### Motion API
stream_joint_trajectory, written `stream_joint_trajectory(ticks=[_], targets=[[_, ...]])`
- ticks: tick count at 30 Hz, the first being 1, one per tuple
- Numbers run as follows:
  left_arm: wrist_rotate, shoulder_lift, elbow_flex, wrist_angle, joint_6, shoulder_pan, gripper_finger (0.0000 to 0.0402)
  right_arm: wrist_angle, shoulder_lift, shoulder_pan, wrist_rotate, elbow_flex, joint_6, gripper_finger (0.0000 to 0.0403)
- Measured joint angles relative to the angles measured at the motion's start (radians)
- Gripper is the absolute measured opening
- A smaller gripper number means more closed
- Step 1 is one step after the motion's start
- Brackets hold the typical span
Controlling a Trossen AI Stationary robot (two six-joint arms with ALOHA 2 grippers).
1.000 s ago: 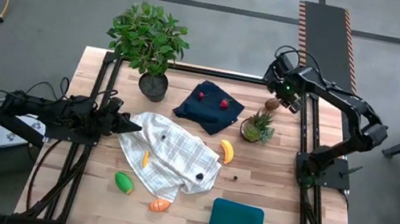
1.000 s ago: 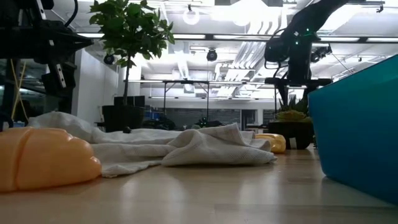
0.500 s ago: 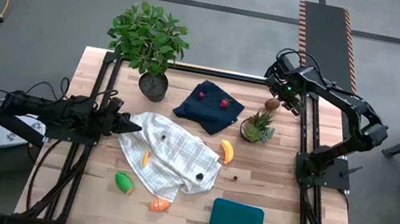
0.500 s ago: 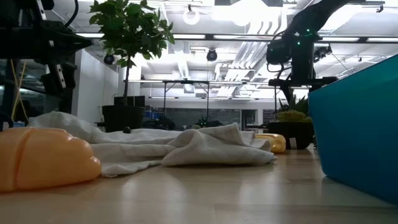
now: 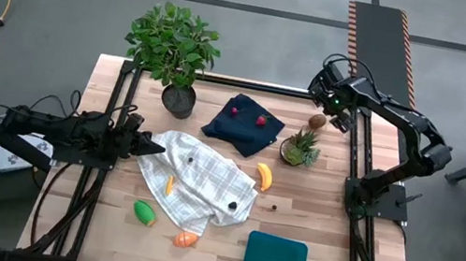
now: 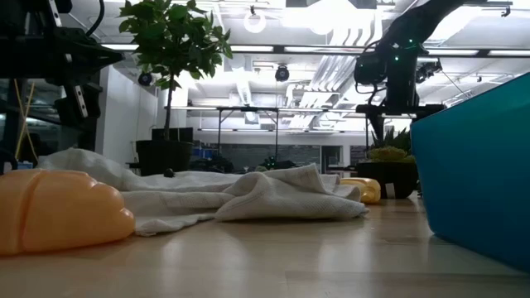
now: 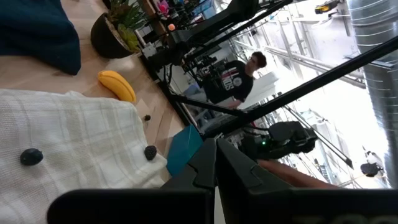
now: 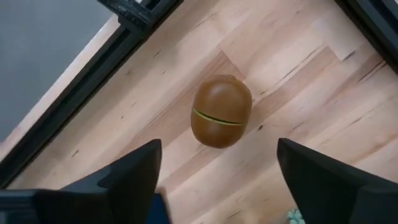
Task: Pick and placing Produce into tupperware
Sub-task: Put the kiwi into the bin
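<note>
1. Brown round kiwi-like piece (image 8: 221, 111) is seen lying on the bare wooden table (image 5: 314, 211) at the far right corner, just beside the small spiky potted plant (image 5: 300, 148); a green seam runs round its middle.
2. Right gripper (image 8: 217, 171) is poised above that piece, fingers wide apart, nothing held; piece sits between and ahead of the fingertips, not touched.
3. Left gripper (image 7: 216, 163) is parked at the left table edge over the checked cloth (image 5: 196, 181), fingers pressed together, empty.
4. Teal tupperware (image 5: 275, 257) is at the near right edge, well apart from the kiwi piece; nothing can be made out inside it.
5. Banana (image 5: 264, 177), green piece (image 5: 143, 212) and orange piece (image 5: 185, 238) are left on the table; red berries (image 5: 261, 120) on the navy cloth (image 5: 242, 123).
6. Risk: the rounded, smooth piece could be nudged by one finger on descent and rolled toward the table frame or off the edge.
7. Risk: an off-centre pinch could squirt it out; the nearby plant could be clipped in transit.
</note>
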Motion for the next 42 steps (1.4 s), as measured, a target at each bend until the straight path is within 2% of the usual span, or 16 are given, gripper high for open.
stream_joint_trajectory(ticks=[4,11,19,38,42], targets=[[0.0,0.0,0.0,0.0,0.0,0.0,0.0001,0.004,0.004,-0.006,0.012,0.0,0.047,0.033],[0.001,0.0,0.0,0.0,0.0,0.0,0.0001,0.021,0.072,-0.025,-0.059,0.0,0.033,0.0332],[0.008,0.0,0.0,0.0,-0.001,0.0,0.0001,0.054,0.138,-0.034,-0.088,0.0,0.031,0.0332],[0.006,0.0,0.0,0.0,-0.001,0.0,0.0001,0.037,0.155,-0.105,-0.088,0.0,-0.021,0.0332],[0.003,0.0,0.0,0.0,-0.001,0.0,0.0001,0.049,0.189,-0.104,-0.123,0.0,-0.04,0.0332]])
